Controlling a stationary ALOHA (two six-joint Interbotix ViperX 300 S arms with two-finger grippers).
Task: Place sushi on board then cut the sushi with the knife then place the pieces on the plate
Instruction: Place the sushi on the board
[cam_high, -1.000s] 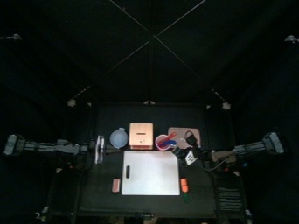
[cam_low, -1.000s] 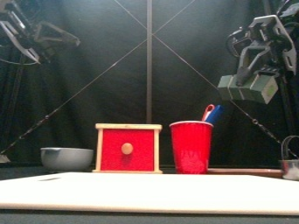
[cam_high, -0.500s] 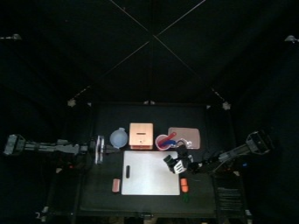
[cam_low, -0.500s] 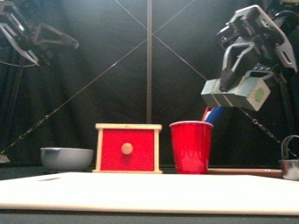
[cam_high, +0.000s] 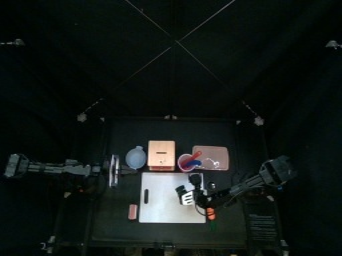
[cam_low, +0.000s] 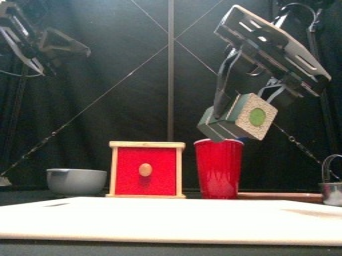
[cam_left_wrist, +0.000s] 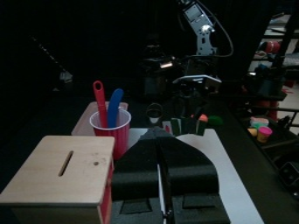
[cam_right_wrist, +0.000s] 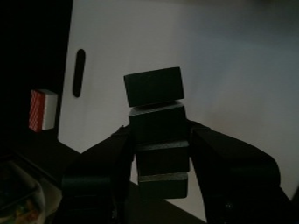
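My right gripper (cam_right_wrist: 160, 147) is shut on the dark green sushi roll (cam_right_wrist: 155, 88), a stack of blocks held between its jaws. In the front view the roll (cam_low: 242, 116) hangs tilted, high above the white cutting board (cam_low: 160, 221). From the top the right gripper (cam_high: 191, 194) is over the board's (cam_high: 160, 198) right part. The red cup (cam_low: 219, 168) with a blue and a red knife stands behind the board. The pink plate (cam_high: 214, 155) lies at the back right. My left gripper (cam_left_wrist: 163, 150) rests shut at the table's left, off the board.
A wooden box with a red drawer front (cam_low: 147, 170) and a blue-grey bowl (cam_low: 76, 180) stand behind the board. A small red toy (cam_high: 131, 211) lies by the board's left edge and an orange one (cam_high: 211, 211) by its right edge.
The right arm has swung from beside the plate forward and left over the board, tilting the sushi roll as it went. The left arm has not moved.
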